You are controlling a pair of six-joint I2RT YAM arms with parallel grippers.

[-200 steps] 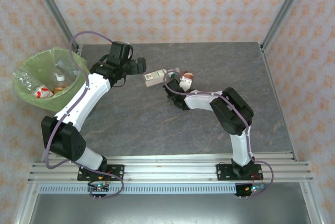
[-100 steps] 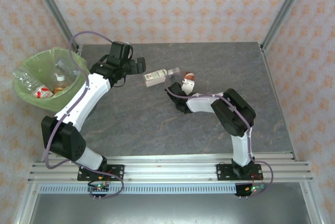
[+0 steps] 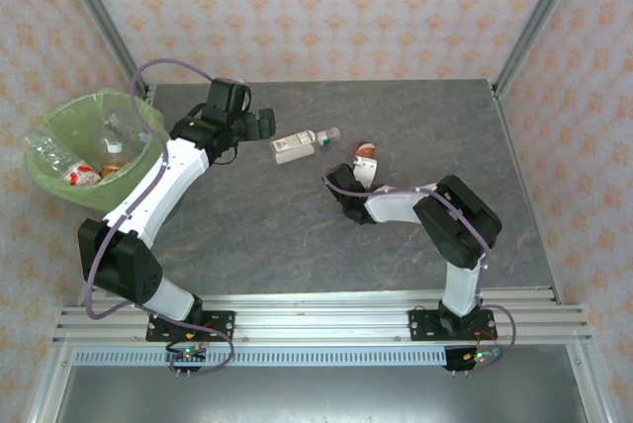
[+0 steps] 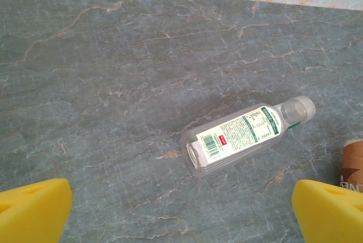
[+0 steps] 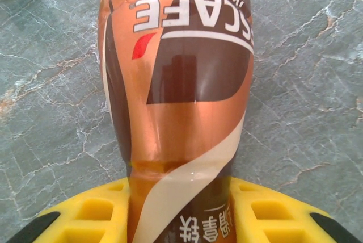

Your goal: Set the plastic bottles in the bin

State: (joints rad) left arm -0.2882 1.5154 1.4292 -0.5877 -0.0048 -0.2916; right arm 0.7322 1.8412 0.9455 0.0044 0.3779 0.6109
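Observation:
A clear plastic bottle with a white-green label (image 3: 300, 145) (image 4: 244, 135) lies on its side on the grey table. My left gripper (image 3: 259, 125) (image 4: 181, 220) hovers just left of it, open, with its yellow fingertips (image 4: 34, 209) wide apart and nothing between them. My right gripper (image 3: 358, 176) (image 5: 181, 214) is shut on an orange-brown labelled bottle (image 3: 365, 159) (image 5: 176, 84), and its yellow fingers (image 5: 85, 214) press both sides of the bottle. The lime-green lined bin (image 3: 89, 107) stands at the far left with several bottles (image 3: 81, 174) inside.
The bin hangs off the table's left edge beside the left arm's forearm. Metal frame posts (image 3: 534, 18) rise at the back corners. Open grey table surface (image 3: 267, 235) lies between the two arms.
My right gripper has shut on the orange-brown bottle and drawn back to the right and nearer with it. The white-green bottle turned slightly. The left arm stayed still.

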